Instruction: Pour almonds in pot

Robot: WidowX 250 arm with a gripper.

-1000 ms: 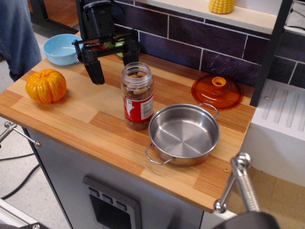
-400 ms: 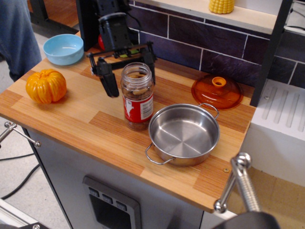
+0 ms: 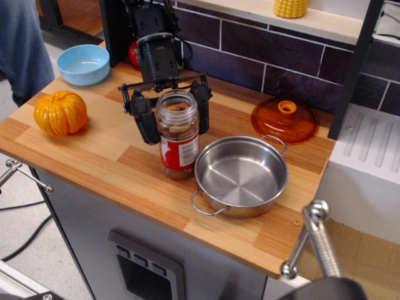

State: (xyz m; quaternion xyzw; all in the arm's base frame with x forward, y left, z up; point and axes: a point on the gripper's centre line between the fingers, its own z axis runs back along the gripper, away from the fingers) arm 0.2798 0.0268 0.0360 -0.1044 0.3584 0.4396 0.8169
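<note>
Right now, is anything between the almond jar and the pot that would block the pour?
Nothing visible does. The jar of almonds stands upright just left of the pot, which is open. The orange lid lies behind the pot. The gripper straddles the jar, jaws open.

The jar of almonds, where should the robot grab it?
Probably around the jar's straight middle, just above the red label, coming from the back wall side, where the open hand already straddles it. It stands upright, and the pot crowds its right side.
</note>
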